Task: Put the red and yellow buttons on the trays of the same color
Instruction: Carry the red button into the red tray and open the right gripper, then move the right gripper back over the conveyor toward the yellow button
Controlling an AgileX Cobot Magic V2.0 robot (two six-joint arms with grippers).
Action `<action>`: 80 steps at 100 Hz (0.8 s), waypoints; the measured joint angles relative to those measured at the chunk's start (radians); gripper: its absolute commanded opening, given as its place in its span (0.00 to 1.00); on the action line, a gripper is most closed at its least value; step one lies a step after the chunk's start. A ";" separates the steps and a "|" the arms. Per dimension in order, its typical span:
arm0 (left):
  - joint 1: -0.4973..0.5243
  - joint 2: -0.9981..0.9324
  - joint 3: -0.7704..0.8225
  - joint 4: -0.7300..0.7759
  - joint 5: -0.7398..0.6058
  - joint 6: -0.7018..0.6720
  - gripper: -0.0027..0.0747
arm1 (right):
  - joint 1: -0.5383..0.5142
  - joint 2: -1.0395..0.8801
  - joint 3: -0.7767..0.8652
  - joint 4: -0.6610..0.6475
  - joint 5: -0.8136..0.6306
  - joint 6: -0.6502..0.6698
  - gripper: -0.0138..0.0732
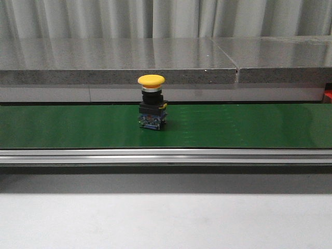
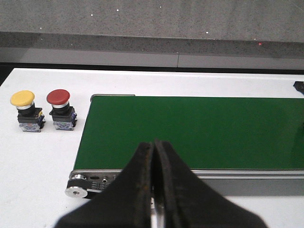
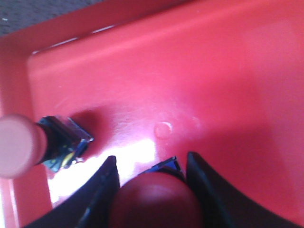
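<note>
A green conveyor belt (image 1: 233, 124) runs across the white bench (image 1: 166, 223), with a grey stone ledge (image 1: 119, 59) and a pale curtain behind it. One yellow push button (image 1: 151, 101) stands upright on the belt, a little left of its middle and nearer the far edge. It has a round yellow cap on a black body with a clear blue base.

Seen from the left wrist camera, the left gripper (image 2: 154, 152) hangs above the near edge of the belt, close to the belt's roller end. Its two dark fingers are pressed together with nothing between them. Beyond that end of the belt, two more buttons stand upright on the bare bench, side by side and just apart: a second yellow button (image 2: 26, 110) on the outside and a red button (image 2: 61, 109) nearer the belt. Neither touches the belt.

The right wrist camera looks down into a red tray (image 3: 199, 85). The right gripper (image 3: 152, 175) has its fingers set apart on either side of a red-capped button (image 3: 156, 199), which sits right between them over the tray floor. The fingers grip it. Another button (image 3: 52, 142) stands upright near a corner of the tray, its cap washed out by glare.
</note>
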 measured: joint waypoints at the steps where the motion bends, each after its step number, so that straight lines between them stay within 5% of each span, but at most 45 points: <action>1: 0.000 0.000 0.000 0.000 0.000 0.000 0.01 | 0.000 0.004 0.000 0.000 -0.002 0.000 0.31; 53: 0.000 0.000 0.000 0.000 0.000 0.000 0.01 | -0.010 0.064 -0.002 -0.007 -0.015 0.000 0.33; 80: 0.000 0.000 0.000 0.000 0.000 0.000 0.01 | -0.010 0.064 -0.002 -0.007 -0.012 0.000 0.82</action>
